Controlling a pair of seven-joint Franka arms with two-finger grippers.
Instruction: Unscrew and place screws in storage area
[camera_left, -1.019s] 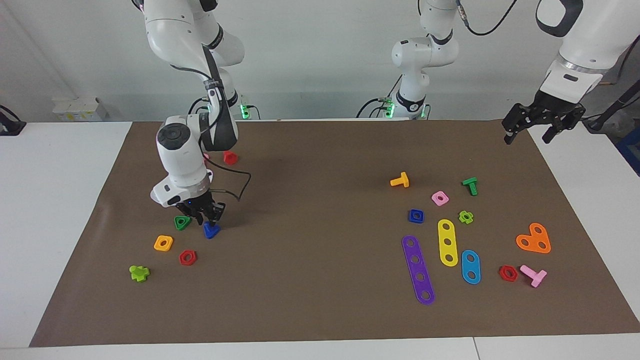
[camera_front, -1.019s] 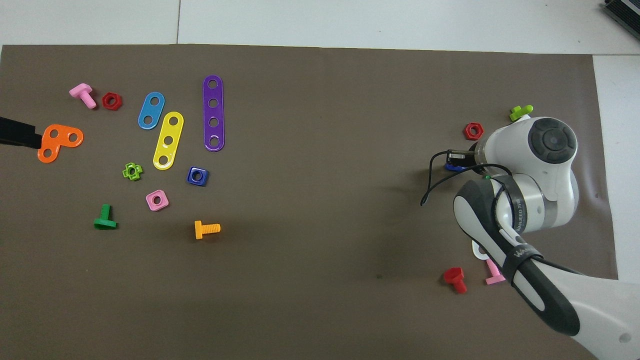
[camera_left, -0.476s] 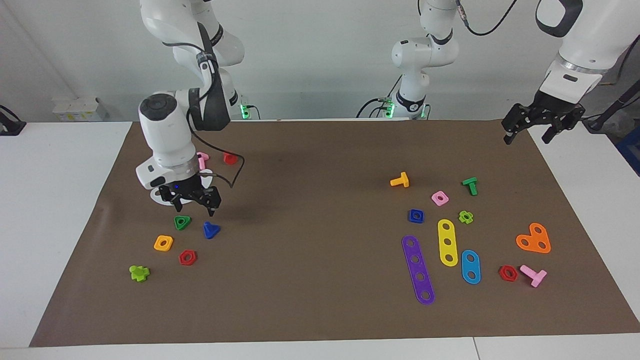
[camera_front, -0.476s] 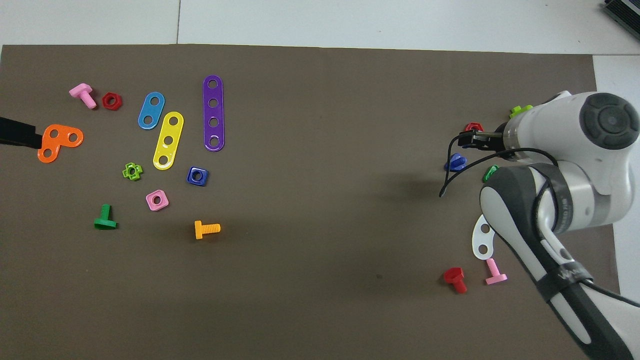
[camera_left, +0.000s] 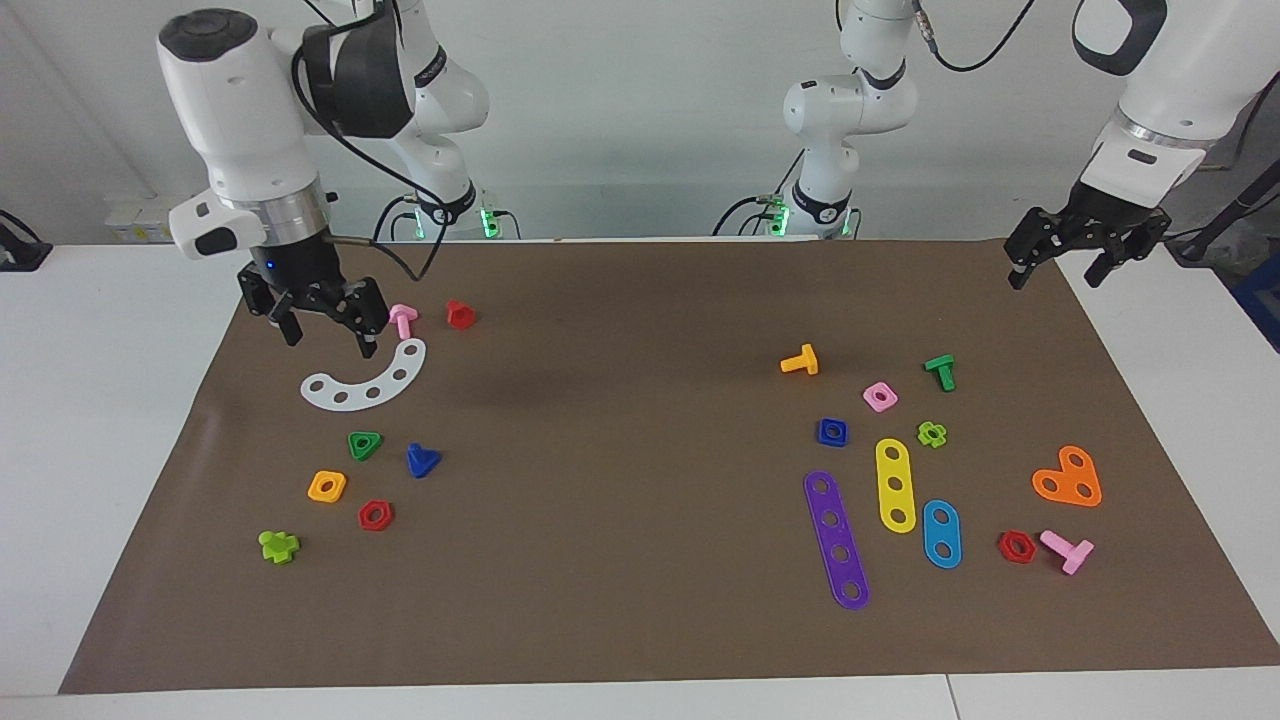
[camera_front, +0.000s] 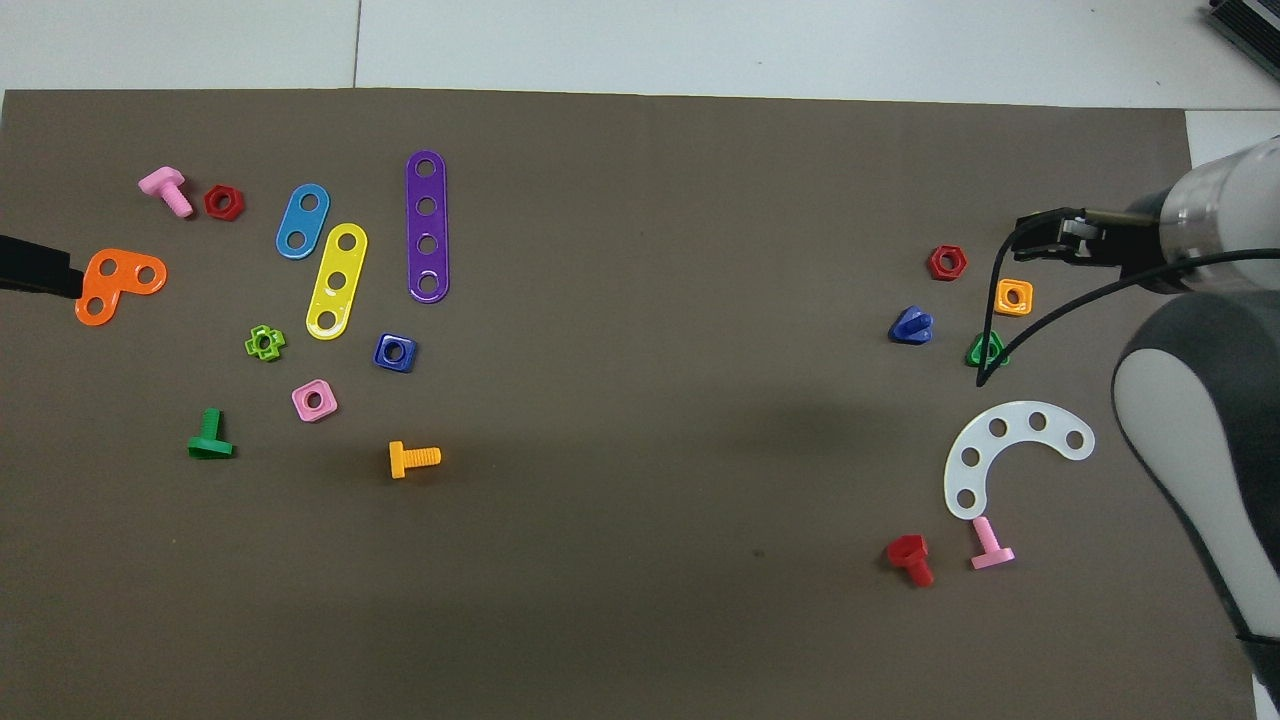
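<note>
The right gripper (camera_left: 322, 322) hangs in the air over the brown mat (camera_left: 640, 300) at the right arm's end of the table, beyond the white curved strip (camera_left: 365, 381) with holes; its fingers are spread apart and hold nothing. On the mat below, farther from the robots than the strip, the blue bolt (camera_left: 422, 459) with the triangular head lies alone, just beside a green triangular nut (camera_left: 365, 444). Near them lie an orange square nut (camera_left: 327, 486) and a red hexagon nut (camera_left: 376, 515). The blue square nut (camera_left: 832, 432) lies well apart, toward the left arm's end of the table, beside a yellow strip (camera_left: 895, 485) with 3 holes and a purple strip (camera_left: 836, 539) with 4 holes. The left gripper (camera_left: 1065, 262) waits in the air over the mat's edge at that end, its fingers apart and empty.
</note>
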